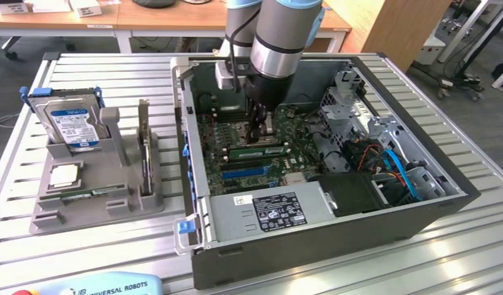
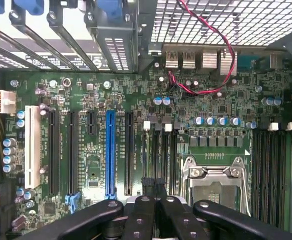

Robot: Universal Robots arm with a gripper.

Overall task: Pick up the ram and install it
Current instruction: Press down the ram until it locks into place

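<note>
My gripper (image 1: 260,135) reaches down into the open computer case (image 1: 198,184), low over the green motherboard (image 1: 276,163). Its black fingers (image 2: 140,215) are pressed together. A long green ram (image 1: 253,150) stands on edge in a motherboard slot just in front of the fingertips, between the processor socket and the blue slot (image 1: 243,173). Whether the fingers touch the ram I cannot tell. In the wrist view my gripper (image 2: 154,200) hangs over the dark memory slots (image 2: 159,150), beside the silver processor socket (image 2: 213,182).
On the exterior view's left a grey holder (image 1: 47,215) carries a blue-labelled hard drive (image 1: 69,123), a square silver chip (image 1: 64,176), an upright card (image 1: 143,144) and a thin green board (image 1: 91,193). The power supply (image 1: 272,212), drive cage (image 1: 350,107) and cables (image 1: 391,163) crowd the case.
</note>
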